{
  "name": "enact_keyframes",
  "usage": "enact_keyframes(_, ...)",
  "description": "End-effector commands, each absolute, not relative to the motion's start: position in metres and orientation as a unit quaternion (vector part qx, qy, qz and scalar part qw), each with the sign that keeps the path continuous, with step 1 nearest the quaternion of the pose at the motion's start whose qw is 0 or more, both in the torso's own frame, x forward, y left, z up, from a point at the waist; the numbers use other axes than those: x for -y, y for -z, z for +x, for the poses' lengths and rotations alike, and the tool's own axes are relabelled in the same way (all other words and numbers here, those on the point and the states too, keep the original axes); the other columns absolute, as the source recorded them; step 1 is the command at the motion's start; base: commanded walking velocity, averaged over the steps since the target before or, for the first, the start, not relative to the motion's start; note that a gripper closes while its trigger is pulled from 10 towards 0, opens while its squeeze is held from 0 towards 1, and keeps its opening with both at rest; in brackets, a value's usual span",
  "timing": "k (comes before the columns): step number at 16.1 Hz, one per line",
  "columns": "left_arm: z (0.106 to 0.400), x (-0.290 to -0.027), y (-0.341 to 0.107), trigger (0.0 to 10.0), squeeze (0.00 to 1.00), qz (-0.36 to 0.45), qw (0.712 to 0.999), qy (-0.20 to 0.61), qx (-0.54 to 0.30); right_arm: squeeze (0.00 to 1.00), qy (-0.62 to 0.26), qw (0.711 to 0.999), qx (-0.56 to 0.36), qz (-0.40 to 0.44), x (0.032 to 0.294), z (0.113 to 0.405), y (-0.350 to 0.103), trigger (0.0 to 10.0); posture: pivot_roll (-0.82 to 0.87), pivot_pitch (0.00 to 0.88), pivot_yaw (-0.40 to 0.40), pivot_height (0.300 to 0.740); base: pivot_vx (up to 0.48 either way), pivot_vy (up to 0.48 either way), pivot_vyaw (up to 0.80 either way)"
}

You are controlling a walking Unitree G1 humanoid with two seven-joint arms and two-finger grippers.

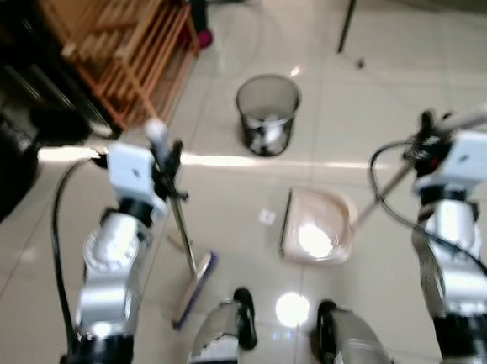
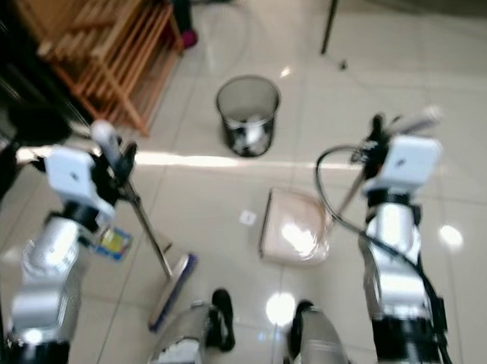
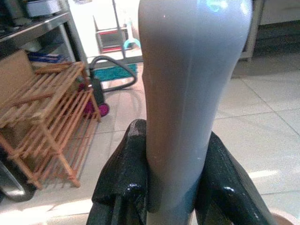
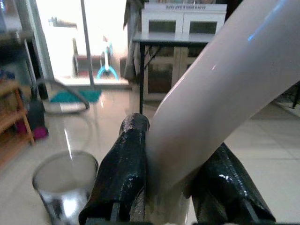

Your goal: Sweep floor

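Robot legs [image 1: 230,335] at near edge, standing on glossy tiled floor [image 1: 227,192]. Left end effector [image 3: 171,187]: fingers clamped on grey broom handle [image 3: 187,93]; broom head [image 1: 193,289] rests on floor just ahead of left foot. Right end effector [image 4: 173,183]: fingers closed on pale dustpan handle [image 4: 220,98]; dustpan [image 1: 316,227] sits on floor between the arms. Small scrap [image 1: 266,216] beside dustpan. Beyond: mesh wastebasket [image 1: 268,114]. Far left: wooden rack [image 1: 127,48].
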State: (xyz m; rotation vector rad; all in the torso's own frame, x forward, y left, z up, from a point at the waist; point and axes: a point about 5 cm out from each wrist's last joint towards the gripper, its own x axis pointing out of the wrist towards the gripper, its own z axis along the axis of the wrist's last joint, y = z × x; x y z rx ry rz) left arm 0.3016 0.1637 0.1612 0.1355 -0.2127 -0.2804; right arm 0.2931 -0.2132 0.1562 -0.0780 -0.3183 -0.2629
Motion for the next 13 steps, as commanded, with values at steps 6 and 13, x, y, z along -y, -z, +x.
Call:
enact_keyframes(6,0.307,-0.145,-0.171,10.0,0.00,0.102,0.978,0.133,0.122,0.00,0.138,0.987,0.085,-0.015,0.197,0.272,-0.139,10.0,-0.01,0.203,0.092,0.740,0.000,0.218,0.00)
enact_keyframes(13,0.295,-0.148,-0.157,10.0,0.00,0.115,0.982,0.096,0.112,0.00,0.136,0.989,0.060,0.007,0.188,0.272,-0.133,10.0,0.02,0.175,0.054,0.740,0.000,0.361,0.00)
